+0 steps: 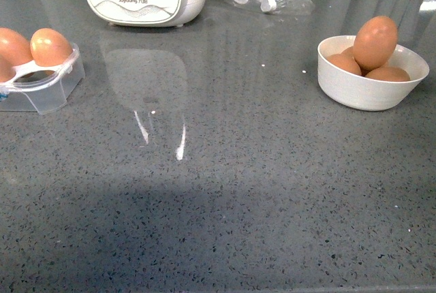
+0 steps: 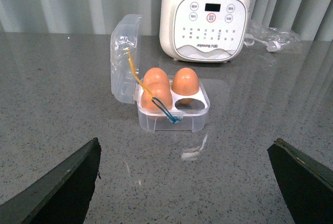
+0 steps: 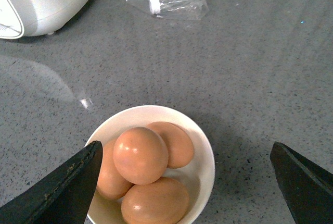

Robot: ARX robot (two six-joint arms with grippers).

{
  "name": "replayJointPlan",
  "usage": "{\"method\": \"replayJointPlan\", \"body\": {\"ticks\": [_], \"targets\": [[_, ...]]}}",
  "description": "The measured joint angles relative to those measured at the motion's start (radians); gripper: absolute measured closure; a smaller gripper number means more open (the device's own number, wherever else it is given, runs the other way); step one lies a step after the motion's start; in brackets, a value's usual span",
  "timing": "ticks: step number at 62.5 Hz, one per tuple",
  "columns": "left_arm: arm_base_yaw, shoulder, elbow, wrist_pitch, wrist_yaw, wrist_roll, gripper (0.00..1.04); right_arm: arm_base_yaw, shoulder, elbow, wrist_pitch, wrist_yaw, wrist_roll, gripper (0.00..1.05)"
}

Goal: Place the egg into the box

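- Egg [image 1: 375, 41] pickup is the step in hand, as we judge it: the topmost egg stands on the pile in the white bowl [image 1: 409, 58] at our right, and nothing touches it.
- We see the box [image 1: 41, 92] well apart from it, at the far left of the grey counter [image 1: 218, 191]. Its lid [image 2: 125, 57] is swung up and open. Three eggs fill three cups, and one empty cup [image 2: 187, 100] is left.
- Our right gripper [image 3: 186, 148] hangs above the bowl and looks down on the eggs. Its jaws are spread wide with nothing held, and the bowl lies between the two fingers.
- Our left gripper [image 2: 183, 146] sits low over the counter, facing the box. Its jaws are also wide apart and hold nothing.
- Neither arm shows clearly in the front view, so we read both poses from the wrist views alone.
- Next, we think the right gripper should come down over the top egg and close gently around its middle. The egg leans on its neighbours and may roll. The smooth shell could slip from a loose hold or crack under a hard one.
- After that, the egg must cross the counter to the empty cup. The lid is out of the way, but the three eggs already in the box stand close, so we would lower it straight down.
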Motion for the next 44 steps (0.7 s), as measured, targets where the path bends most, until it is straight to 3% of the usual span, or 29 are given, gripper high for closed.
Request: {"method": "replayJointPlan", "body": {"ticks": [21,44], "targets": [[0.0,0.0,0.0,0.0,0.0,0.0,0.07,0.023,0.085,0.016,0.027,-0.066,-0.067,0.07],[0.0,0.0,0.0,0.0,0.0,0.0,0.07,0.033,0.158,0.027,0.069,-0.074,-0.073,0.07]]}}
